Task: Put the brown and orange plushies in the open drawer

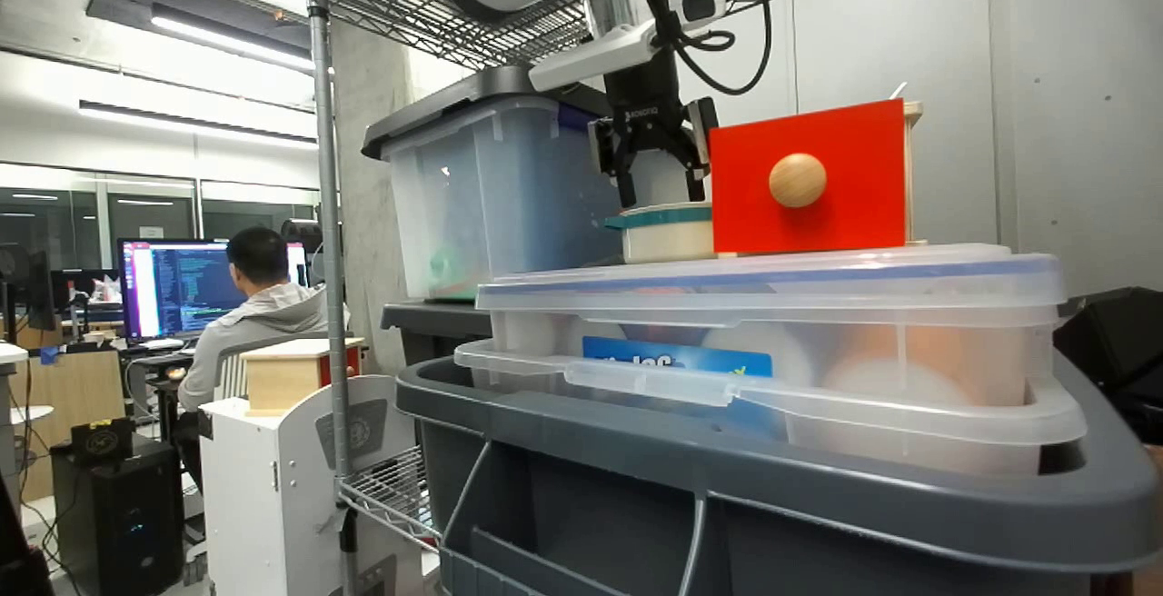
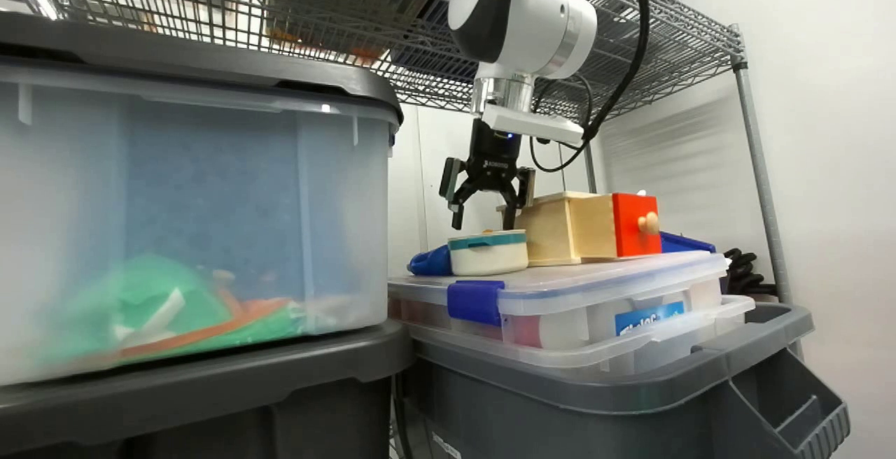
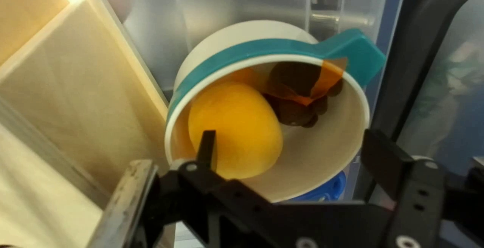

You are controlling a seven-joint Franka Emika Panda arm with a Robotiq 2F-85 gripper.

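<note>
In the wrist view the gripper (image 3: 289, 138), fingers (image 3: 206, 151) apart, needed probably to move towards nine o'clock to straddle the orange plushie (image 3: 242, 125) in the pot (image 3: 261, 31), the brown plushie (image 3: 297, 113) lying at one.

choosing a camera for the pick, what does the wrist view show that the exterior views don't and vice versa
Only the wrist view: the inside of the cream bowl, with the brown plushie and orange plushie in it. An orange speck at the rim in an exterior view is too small to identify.

Only the exterior views: the red drawer front with its wooden knob, the white arm and the wire shelf overhead.

Both: the bowl's teal band, the open tool and the clear box beneath.
</note>
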